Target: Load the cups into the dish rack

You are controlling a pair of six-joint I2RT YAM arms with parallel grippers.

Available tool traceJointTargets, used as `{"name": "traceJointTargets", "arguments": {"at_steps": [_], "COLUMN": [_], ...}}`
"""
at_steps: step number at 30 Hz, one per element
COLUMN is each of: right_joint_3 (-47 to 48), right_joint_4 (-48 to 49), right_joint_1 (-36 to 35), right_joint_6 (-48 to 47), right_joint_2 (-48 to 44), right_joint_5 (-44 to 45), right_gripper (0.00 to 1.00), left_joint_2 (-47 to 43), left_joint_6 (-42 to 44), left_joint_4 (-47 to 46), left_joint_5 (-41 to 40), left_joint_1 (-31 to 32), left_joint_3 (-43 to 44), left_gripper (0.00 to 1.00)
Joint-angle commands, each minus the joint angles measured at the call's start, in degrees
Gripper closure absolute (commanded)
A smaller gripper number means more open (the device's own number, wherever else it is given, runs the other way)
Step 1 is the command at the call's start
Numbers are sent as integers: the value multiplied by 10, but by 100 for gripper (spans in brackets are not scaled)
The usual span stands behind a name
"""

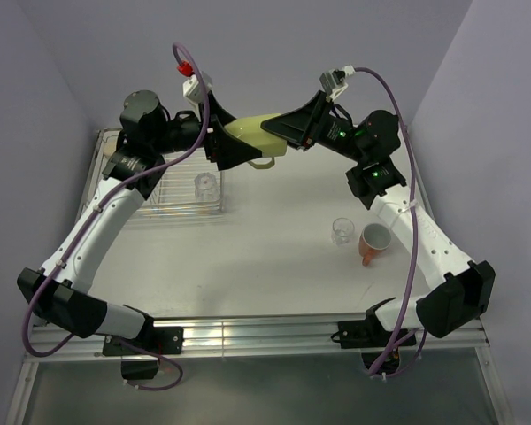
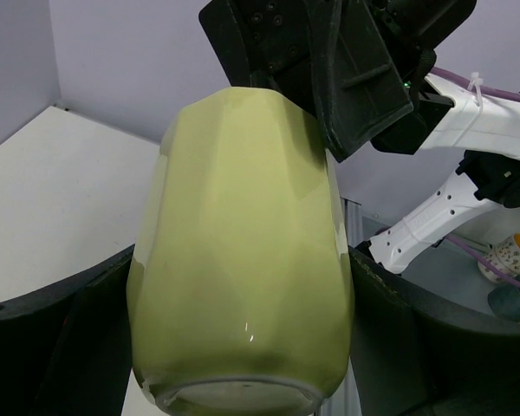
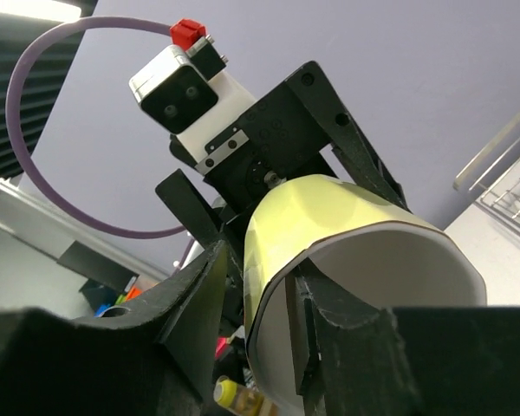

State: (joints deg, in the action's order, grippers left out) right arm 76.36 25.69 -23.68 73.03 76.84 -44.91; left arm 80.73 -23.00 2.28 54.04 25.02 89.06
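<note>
**Yellow-green mug in mid-air handover; rack placement pending**

Top view. The yellow-green mug (image 1: 258, 137) lies on its side in the upper middle of the frame, clear of the table (image 1: 265, 274). It is between the left gripper (image 1: 233, 142) and the right gripper (image 1: 294, 131). The dish rack (image 1: 150, 211) sits at the left, just beside and below the mug, with one clear glass (image 1: 207, 184) in it. A second clear glass (image 1: 342, 231) and the orange mug (image 1: 373, 243) sit close together right of centre, not yet loaded. No brown cup is found in any view.

Left wrist view. The mug's body fills the centre of the frame. The left gripper's jaws stand wide and bear on both flanks, holding it. The right gripper is at the mug's far end, upper right.

Right wrist view. The right gripper's fingers (image 3: 195, 303) straddle the rim, one outside and one inside the white interior. They are slackening off the wall.

Assessment. The step in hand is judged to be transfer of the mug from the right arm to the left. Only one cup is racked, so the task looks to be in its early part. The next move calls for the right jaws to clear the rim fully and back off along the mug's axis. Dragging on the rim could twist the mug in the left grip. The left arm can then carry it down into the rack, clear of the glass.
</note>
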Motion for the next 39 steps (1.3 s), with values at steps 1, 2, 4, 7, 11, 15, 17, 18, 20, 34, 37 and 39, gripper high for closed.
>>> {"name": "traceJointTargets", "arguments": {"at_steps": [1, 2, 4, 7, 11, 15, 17, 18, 20, 34, 37, 39], "right_joint_3": [-1, -3, -9, -20, -32, -36, -39, -41, -50, -103, -109, -111], "right_joint_4": [-6, -9, -12, -29, -65, -84, -90, -93, -100, -173, -187, -189], "right_joint_1": [4, 7, 13, 22, 36, 43, 49, 50, 61, 109, 110, 110], "right_joint_6": [-27, -30, -32, -39, -64, -83, -89, -90, -95, -160, -181, -191], "right_joint_2": [-28, -29, -36, -49, -70, -78, -80, -81, -88, -134, -137, -137], "right_joint_5": [19, 20, 21, 26, 42, 52, 55, 57, 62, 85, 92, 94], "right_gripper": [59, 57, 57, 57, 56, 55, 55, 55, 55, 55, 55, 55], "left_joint_2": [-36, -40, -43, -52, -56, -55, -58, -58, -59, 45, 77, 86], "left_joint_6": [13, 13, 13, 2, -9, -13, -13, -11, -9, 17, 56, 87], "left_joint_4": [-33, -33, -30, -40, -43, -45, -47, -46, -42, -25, 7, 8], "left_joint_5": [-2, -2, 0, 5, 21, 34, 37, 38, 35, -4, -86, -149], "left_joint_1": [-8, -8, -18, -38, -69, -84, -88, -95, -106, -249, -249, -249], "left_joint_3": [22, 21, 20, 13, 15, 10, 5, 4, 3, 71, 87, 89], "left_gripper": [100, 100, 100, 100, 100, 100, 100, 100, 100, 100, 100, 100]}}
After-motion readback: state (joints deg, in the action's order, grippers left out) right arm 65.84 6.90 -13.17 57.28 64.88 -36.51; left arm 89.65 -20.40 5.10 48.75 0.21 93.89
